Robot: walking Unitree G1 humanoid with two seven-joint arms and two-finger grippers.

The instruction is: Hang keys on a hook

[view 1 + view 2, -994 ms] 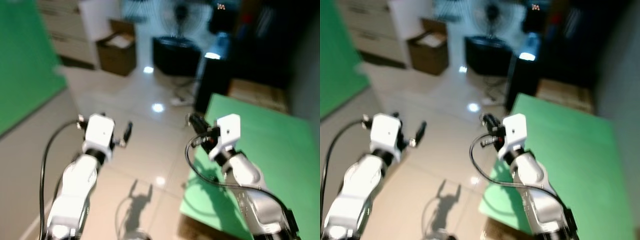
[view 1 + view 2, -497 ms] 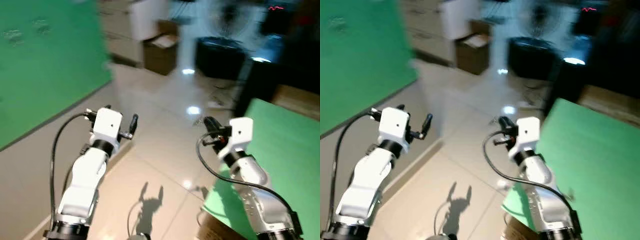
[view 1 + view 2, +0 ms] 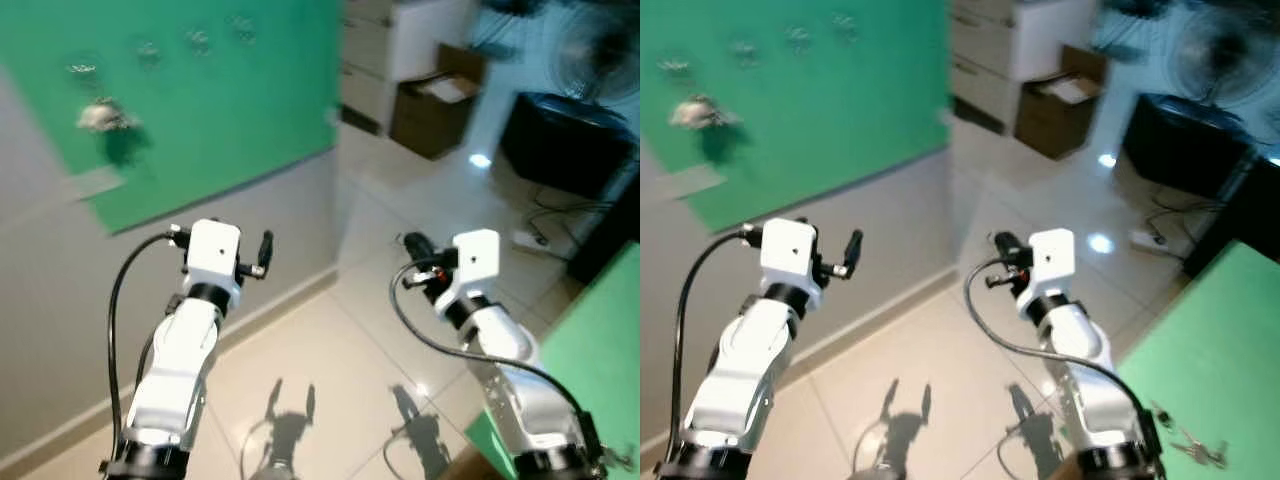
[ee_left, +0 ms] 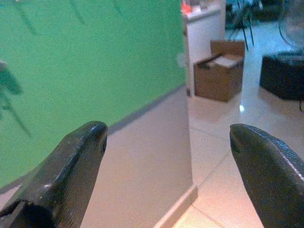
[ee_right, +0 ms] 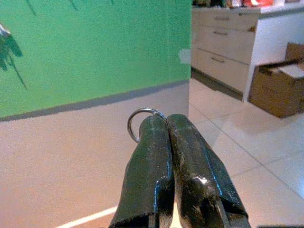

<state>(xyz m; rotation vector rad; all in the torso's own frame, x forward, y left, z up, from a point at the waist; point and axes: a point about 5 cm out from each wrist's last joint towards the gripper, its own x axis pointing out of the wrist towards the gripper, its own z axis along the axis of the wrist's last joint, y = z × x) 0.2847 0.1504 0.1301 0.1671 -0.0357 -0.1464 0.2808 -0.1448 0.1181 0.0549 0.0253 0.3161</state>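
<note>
Since half a second ago the head camera has swung to the robot's left, so the green wall panel (image 3: 200,100) now spans much of the upper view and the green surface (image 3: 1200,350) has slid toward the lower right corner; both arms stay raised in front as before. No writing or brand mark can be read on anything, as the views are blurred.

On the panel, a row of small hooks (image 3: 195,40) runs along its upper part, and a pale, blurred bunch (image 3: 100,117) hangs near the panel's left edge; what it is cannot be made out.

The right hand (image 5: 167,124) is clenched, its two black fingers (image 5: 190,156) pressed together on a thin metal key ring (image 5: 137,121), whose loop pokes out beside the fingertips. It is held in the air, facing the panel and well apart from the hooks. The left hand (image 4: 166,142) is released, its fingers spread wide with nothing between them, also pointing toward the panel's lower edge.

A second set of keys (image 3: 1195,450) lies on the green surface near its front edge, beside the right arm. Farther off, a cardboard box (image 3: 435,100) stands on the tiled floor (image 3: 330,360) by white drawers (image 5: 228,38).
</note>
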